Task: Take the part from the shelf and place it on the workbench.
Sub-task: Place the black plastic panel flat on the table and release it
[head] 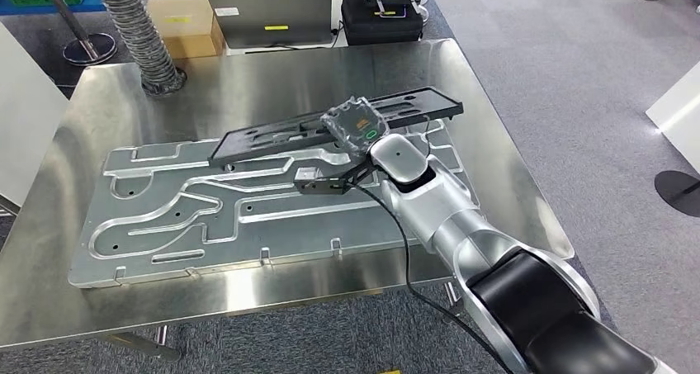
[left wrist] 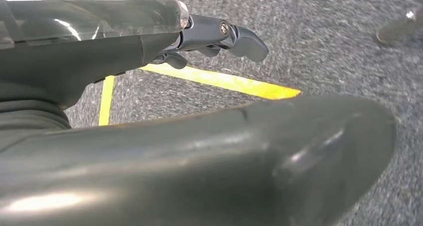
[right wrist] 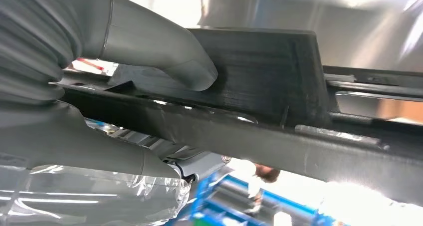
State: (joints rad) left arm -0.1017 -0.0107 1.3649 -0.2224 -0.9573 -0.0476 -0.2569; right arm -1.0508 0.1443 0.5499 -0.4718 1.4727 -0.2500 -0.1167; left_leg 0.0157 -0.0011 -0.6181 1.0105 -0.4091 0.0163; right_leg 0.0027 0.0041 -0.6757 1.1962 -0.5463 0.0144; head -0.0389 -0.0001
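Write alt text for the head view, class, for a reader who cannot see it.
The robot's right hand holds a long black part over a grooved metal plate lying on a steel workbench. A ribbed hose, a laptop and a black case sit along the far edge.

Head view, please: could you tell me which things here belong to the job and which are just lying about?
Job:
- black part, held by the right hand
- workbench
- grooved metal plate under the part

Lying about:
- ribbed hose
- cardboard box
- laptop
- black case
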